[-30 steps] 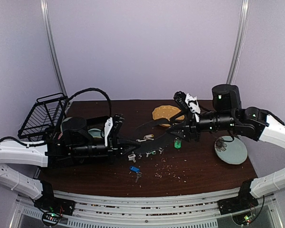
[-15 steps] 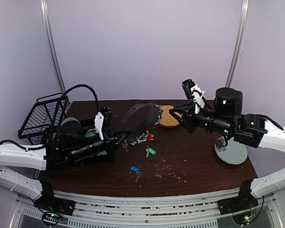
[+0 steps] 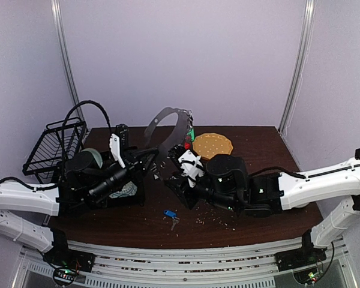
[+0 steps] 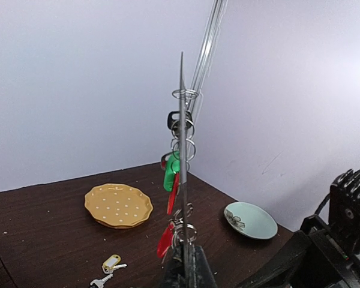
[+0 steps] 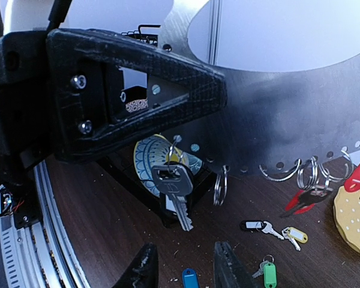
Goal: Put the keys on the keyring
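My left gripper [image 3: 149, 157] is shut on the foot of the large grey keyring [image 3: 165, 113] and holds it upright above the table. In the left wrist view [image 4: 189, 273] the ring [image 4: 182, 150] stands edge-on, with green [image 4: 171, 171] and red [image 4: 168, 240] tagged keys hanging from it. In the right wrist view the ring [image 5: 276, 120] is a broad grey band, and a silver key [image 5: 174, 192] hangs by the left gripper. My right gripper [image 5: 185, 273] is open and empty, high over the table below that key [image 3: 181, 193]. A blue-tagged key [image 5: 189, 279], a green one [image 5: 267, 276], a black one [image 5: 255, 226] and a cream one [image 5: 294, 234] lie on the table.
The orange dotted plate [image 3: 212, 144] sits at the back middle. A pale green plate [image 4: 250, 219] lies at the right. A blue patterned plate [image 5: 150, 156] lies under the left arm. A black wire basket [image 3: 51, 147] stands at the far left. Crumbs are scattered near the front.
The left arm has raised the keyring higher and more upright. The right arm has swung from the back right down over the table's middle, close to the left gripper.
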Motion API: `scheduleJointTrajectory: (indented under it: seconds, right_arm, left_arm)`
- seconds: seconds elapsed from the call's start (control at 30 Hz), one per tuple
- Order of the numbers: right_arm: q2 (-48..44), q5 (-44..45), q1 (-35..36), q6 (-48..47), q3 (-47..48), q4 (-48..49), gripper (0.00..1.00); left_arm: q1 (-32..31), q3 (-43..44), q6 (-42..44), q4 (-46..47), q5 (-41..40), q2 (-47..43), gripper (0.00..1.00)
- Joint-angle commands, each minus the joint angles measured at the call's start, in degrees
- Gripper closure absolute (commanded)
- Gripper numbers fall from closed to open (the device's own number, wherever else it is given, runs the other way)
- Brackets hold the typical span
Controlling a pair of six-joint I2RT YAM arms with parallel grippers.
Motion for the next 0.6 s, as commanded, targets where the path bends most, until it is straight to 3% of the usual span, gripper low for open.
scheduleJointTrajectory:
  seconds: [0.0, 0.17, 0.57]
  right_arm:
    - [1.64, 4.83, 0.19, -1.28, 2.52, 5.27, 0.65]
    - [4.77, 9.07, 0.11, -3.12, 4.48, 5.62, 0.64]
    - [7.40, 11.64, -0.06, -6.05, 5.52, 8.55, 0.78]
  left_arm:
    - [-0.25, 1.00, -0.17, 7.25, -0.96, 0.04, 1.00]
    - [-0.30, 0.83, -0.04, 7.89, -0.69, 0.04, 1.00]
    - [-0.30, 0.67, -0.11, 8.01, 0.04, -0.26, 1.00]
